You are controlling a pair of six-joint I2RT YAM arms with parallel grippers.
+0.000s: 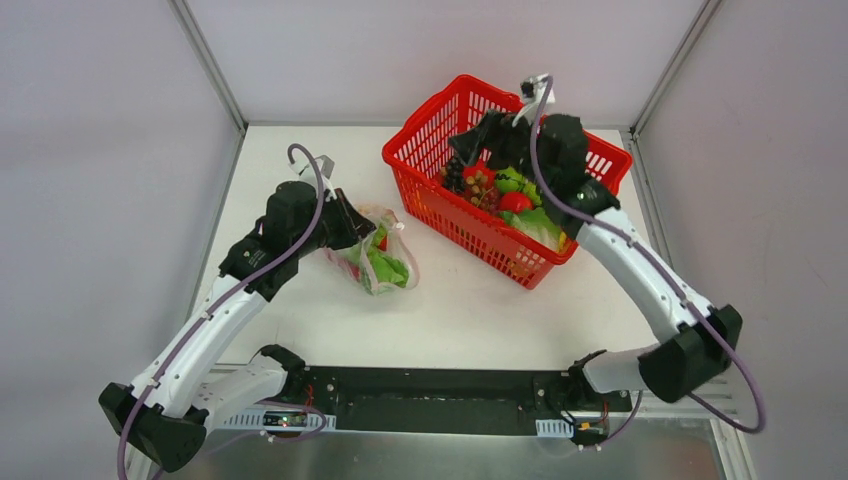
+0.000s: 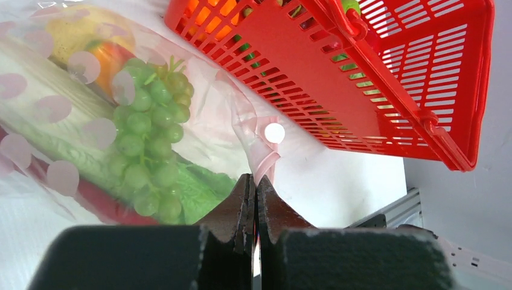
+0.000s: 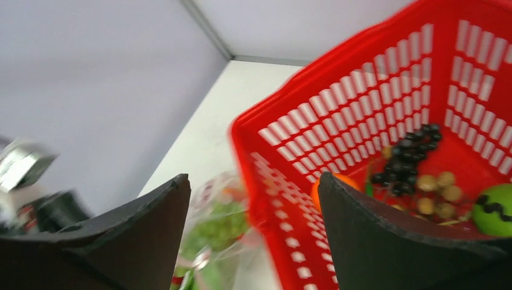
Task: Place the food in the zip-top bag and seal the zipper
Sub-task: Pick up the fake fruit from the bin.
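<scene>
So your left gripper point(image 2: 255, 181) was pressed together right at the mouth corner of the zip-top bag point(image 2: 199, 121). It looked like it was pinching the film where the zipper point(image 2: 266, 158) ran down to the tips. My guess is you were anchoring the mouth so the bag wouldn't slide.

The bag lay on the table point(image 1: 480, 310) just beside the red basket point(image 1: 450, 215). The cabbage point(image 2: 42, 130), green grapes point(image 2: 145, 151), yellow fruit point(image 2: 78, 30) and orange piece point(image 2: 112, 54) were already inside.

Your right gripper point(image 3: 252, 181) hung over the basket with its fingers spread wide and nothing between them, probably lining up another pick. A red fruit point(image 1: 515, 200) and dark grapes point(image 3: 410, 151) sat in there.

Room-wise, the basket wall was close to the bag's mouth, so that lane looked tight. There was more open table toward the near edge.
</scene>
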